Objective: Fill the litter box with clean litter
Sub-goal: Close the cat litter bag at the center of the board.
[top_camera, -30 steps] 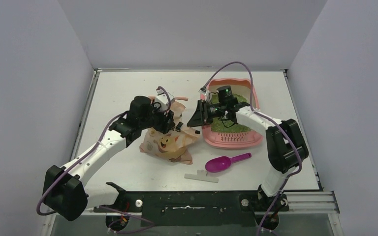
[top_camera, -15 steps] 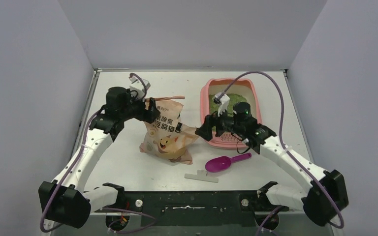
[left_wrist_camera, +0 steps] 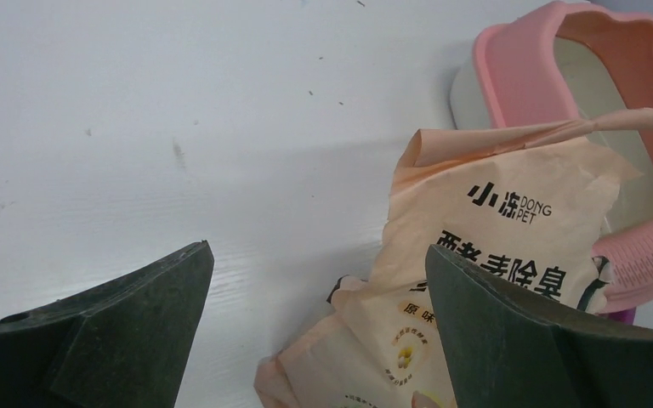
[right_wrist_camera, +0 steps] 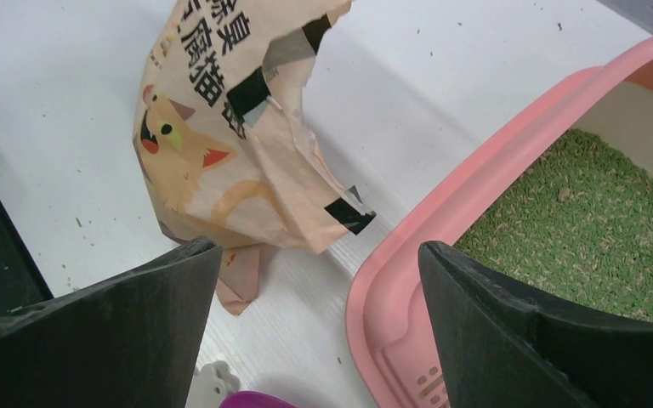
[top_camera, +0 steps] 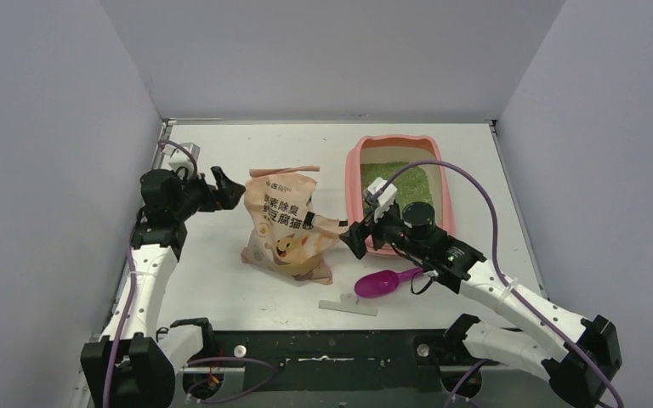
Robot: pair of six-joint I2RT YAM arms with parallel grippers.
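Note:
The pink litter box [top_camera: 354, 180] lies at the back right, with green litter [top_camera: 396, 179] covering its floor. A tan litter bag [top_camera: 282, 223] printed with a cat stands free on the table to its left, top open. My left gripper [top_camera: 231, 190] is open just left of the bag's top, touching nothing. The left wrist view shows the bag [left_wrist_camera: 493, 238] ahead of the open left gripper [left_wrist_camera: 319, 248], with the litter box [left_wrist_camera: 527, 51] behind. My right gripper [top_camera: 353, 240] is open and empty between the bag and the box's near left corner. In the right wrist view it [right_wrist_camera: 319, 246] hangs over the litter box rim [right_wrist_camera: 408, 263], litter [right_wrist_camera: 587, 221] and bag [right_wrist_camera: 221, 127].
A magenta scoop [top_camera: 387, 280] lies on the table in front of the litter box, with a white bag clip [top_camera: 348, 304] just nearer to me. Both show at the bottom of the right wrist view, the scoop [right_wrist_camera: 255, 399] and the clip [right_wrist_camera: 212, 382]. Grey walls enclose the table.
Both grippers have opened and drawn away from the bag. The left arm pulled back left; the right gripper rose a little near the litter box's near left corner. The bag stands alone.

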